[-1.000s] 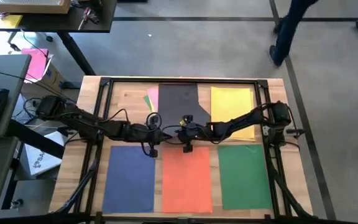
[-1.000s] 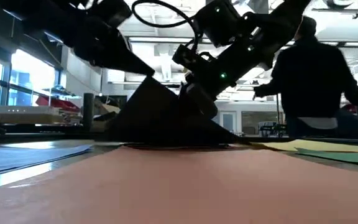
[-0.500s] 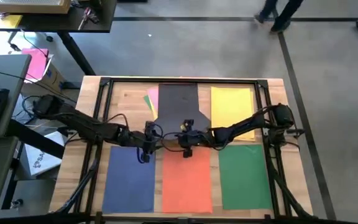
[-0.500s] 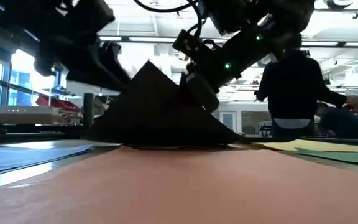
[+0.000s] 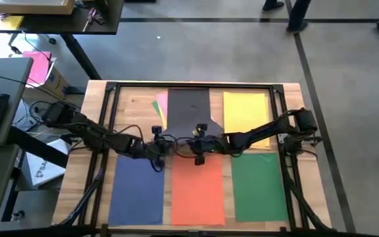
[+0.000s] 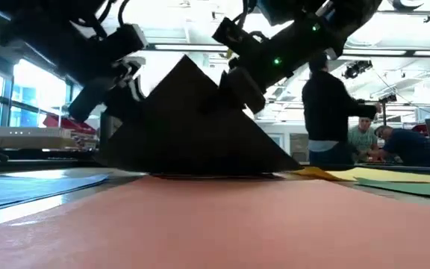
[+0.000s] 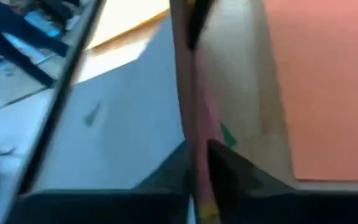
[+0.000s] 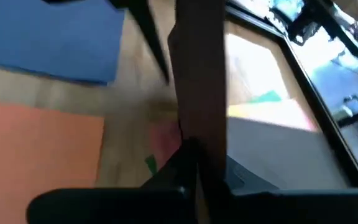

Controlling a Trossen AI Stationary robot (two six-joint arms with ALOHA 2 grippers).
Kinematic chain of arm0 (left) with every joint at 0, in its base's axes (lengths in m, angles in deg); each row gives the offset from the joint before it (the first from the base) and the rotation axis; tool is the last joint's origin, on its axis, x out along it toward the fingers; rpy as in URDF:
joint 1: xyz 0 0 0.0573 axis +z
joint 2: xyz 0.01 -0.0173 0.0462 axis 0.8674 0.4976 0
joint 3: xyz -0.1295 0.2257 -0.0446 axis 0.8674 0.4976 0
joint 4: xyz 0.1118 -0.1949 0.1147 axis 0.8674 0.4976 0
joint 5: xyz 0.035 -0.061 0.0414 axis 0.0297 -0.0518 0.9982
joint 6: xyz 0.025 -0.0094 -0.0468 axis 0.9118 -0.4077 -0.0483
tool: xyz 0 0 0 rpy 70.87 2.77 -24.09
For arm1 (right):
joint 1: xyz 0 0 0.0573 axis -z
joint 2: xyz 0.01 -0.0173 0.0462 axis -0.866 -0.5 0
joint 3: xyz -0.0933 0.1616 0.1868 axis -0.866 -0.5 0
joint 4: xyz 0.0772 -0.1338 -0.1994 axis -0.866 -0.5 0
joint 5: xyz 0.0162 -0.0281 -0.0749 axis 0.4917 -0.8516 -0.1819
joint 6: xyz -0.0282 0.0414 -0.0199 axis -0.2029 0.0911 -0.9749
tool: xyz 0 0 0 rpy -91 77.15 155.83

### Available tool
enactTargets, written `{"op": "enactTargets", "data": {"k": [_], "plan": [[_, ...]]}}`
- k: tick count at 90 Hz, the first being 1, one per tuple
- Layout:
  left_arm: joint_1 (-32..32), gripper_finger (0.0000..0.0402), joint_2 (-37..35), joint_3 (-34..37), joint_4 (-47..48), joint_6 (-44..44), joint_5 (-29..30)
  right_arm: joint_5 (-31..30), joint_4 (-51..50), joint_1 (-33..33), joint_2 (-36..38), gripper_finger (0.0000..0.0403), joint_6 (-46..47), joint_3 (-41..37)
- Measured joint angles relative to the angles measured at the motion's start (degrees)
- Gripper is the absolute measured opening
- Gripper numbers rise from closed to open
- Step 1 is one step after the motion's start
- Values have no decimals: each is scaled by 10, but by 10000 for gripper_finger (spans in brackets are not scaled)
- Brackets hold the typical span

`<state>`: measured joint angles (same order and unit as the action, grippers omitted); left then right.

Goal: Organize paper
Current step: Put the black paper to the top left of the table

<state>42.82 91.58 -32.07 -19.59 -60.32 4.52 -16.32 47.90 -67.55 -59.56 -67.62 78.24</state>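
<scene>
At table centre, both grippers pinch a dark grey sheet (image 5: 188, 110).

Left gripper (image 5: 158, 146) and right gripper (image 5: 197, 145) are each clamped on its near edge, tenting it above the orange sheet (image 5: 197, 191); blue sheet (image 5: 137, 187), green sheet (image 5: 258, 186) and yellow sheet (image 5: 246, 113) lie flat.

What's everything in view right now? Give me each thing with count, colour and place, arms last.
Dark grey sheets: two, back centre, one flat, the other's near edge lifted into a peak.
Yellow sheet: one, back right, flat.
Pink sheet: one, mostly under the flat grey sheet's left edge, yellow-green sliver beside it.
Blue sheet: one, front left.
Orange sheet: one, front centre.
Green sheet: one, front right.
Table: one, light wood.
People: several, dark clothing, in the room behind.
Left gripper: shut on the dark grey sheet's lifted edge.
Right gripper: shut on the dark grey sheet's lifted edge.
</scene>
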Motion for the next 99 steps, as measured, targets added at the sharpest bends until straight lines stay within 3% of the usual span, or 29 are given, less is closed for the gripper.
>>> {"op": "enactTargets", "data": {"k": [25, 35, 49, 55, 60, 68, 78, 88, 99], "plan": [[-17, 0, 0, -126, 232, -19, 109, -23, -70, -10, 38, 10, 39, 0], [-23, 0, 0, -171, 309, -19, 148, -32, -113, -17, 67, 43, 74, 0], [-31, 0, 0, -240, 445, -23, 268, -47, -181, -20, 101, 102, 135, 0], [-31, 0, 0, -266, 484, -28, 285, -45, -201, -21, 105, 123, 154, 0], [-31, 0, 0, -283, 503, -30, 259, -41, -215, -21, 106, 135, 164, 0], [-34, 0, 0, -287, 520, -62, 158, -28, -228, -24, 106, 149, 166, 0], [-34, 0, 18, -287, 639, -193, 38, -21, -235, -27, 106, 154, 177, 0], [-35, 0, 55, -271, 790, -345, -23, -21, -235, -29, 106, 153, 178, 0], [-34, 0, 75, -223, 789, -426, -94, -21, -229, -30, 106, 154, 178, 0]]}}
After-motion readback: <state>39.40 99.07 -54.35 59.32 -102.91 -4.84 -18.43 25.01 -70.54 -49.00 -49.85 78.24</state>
